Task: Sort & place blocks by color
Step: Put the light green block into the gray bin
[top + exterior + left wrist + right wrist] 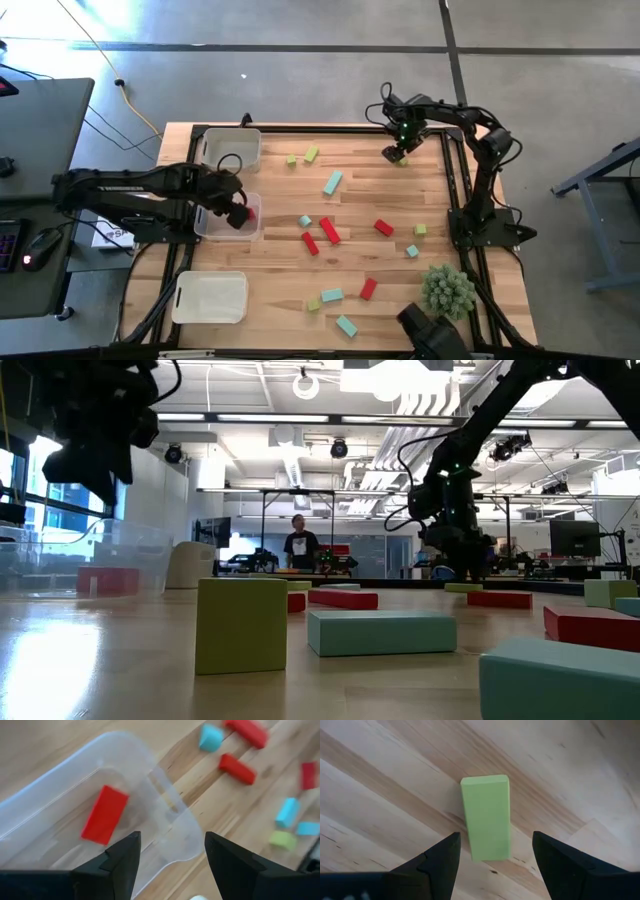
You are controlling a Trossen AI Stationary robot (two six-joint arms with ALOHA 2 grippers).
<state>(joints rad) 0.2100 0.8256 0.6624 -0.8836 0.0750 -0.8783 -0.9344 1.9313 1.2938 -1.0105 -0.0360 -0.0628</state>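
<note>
From above, the left pincer (pixel 238 212) hung released over the middle bin (pixel 203 226) at the desk's (pixel 360 300) left edge, a red block (pixel 251 210) lying inside it, which suggested reds were being collected there. The right pincer (pixel 395 153) hovered at the far right side over a green bar (pixel 401 160). Other red, teal and green blocks lay scattered across the middle of the desk, unsorted, and two more bins, one far (pixel 232 148) and one near (pixel 211 298), stood along the left edge.

At desk height, a green cube (pixel 241 624) and a teal bar (pixel 381 632) sat closest, with red bars beyond.

The left wrist camera showed that arm's fingers (pixel 122 862) spread apart and empty above the bin's rim (pixel 150 770), the red block (pixel 105 814) resting on its floor.

The right wrist camera showed open fingers (pixel 442 860) straddling the green bar (pixel 486 817) without touching it, seemingly lined up for a grasp.
</note>
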